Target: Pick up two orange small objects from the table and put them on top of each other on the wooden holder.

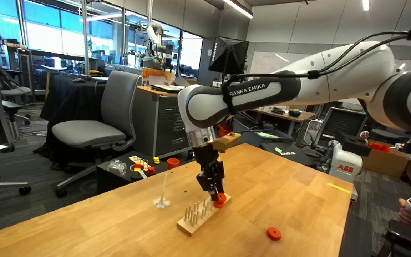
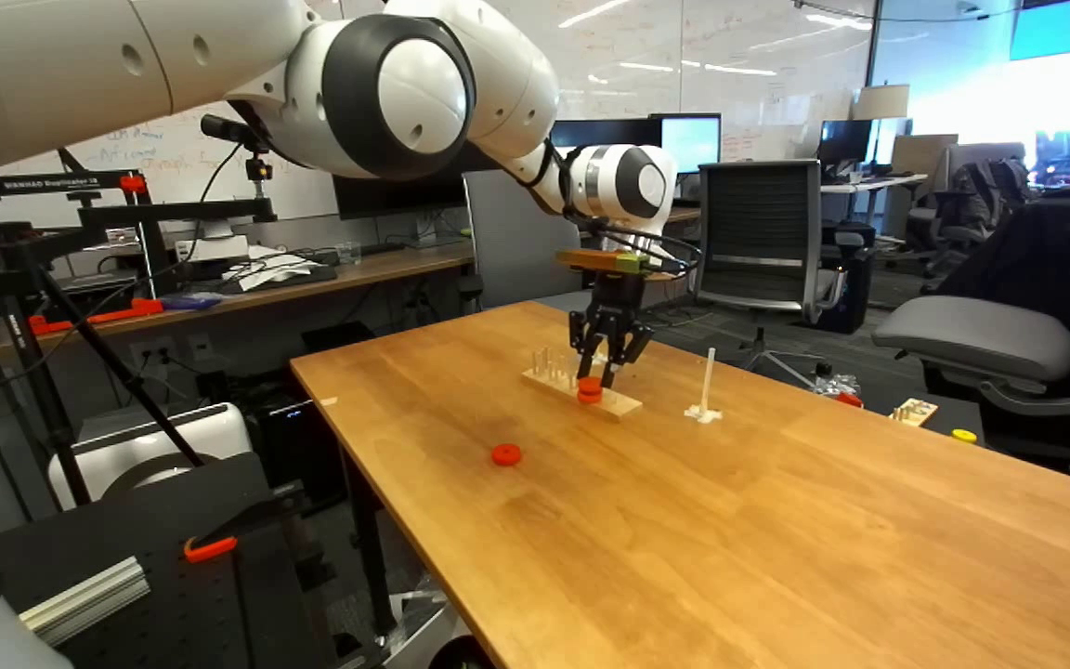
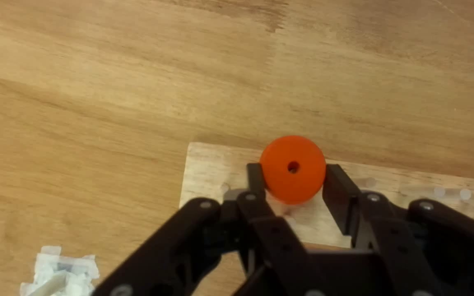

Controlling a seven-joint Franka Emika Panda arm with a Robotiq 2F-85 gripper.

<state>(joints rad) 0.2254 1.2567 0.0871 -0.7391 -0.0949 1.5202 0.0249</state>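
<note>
Orange disc [image 3: 292,187] clamped in gripper [image 3: 295,177] — over wooden holder [image 3: 205,164], w/ 2nd disc [image 1: 218,205] beneath.

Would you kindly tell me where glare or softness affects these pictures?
In an exterior view, the windows look overexposed; in an exterior view, white streaks of glare cross the whiteboard; in the wrist view, the black fingers look dark and slightly soft, while the orange piece between them keeps a clear outline.

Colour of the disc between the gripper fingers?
Plain orange-red. The disc shows best in the wrist view, seen from above.
</note>
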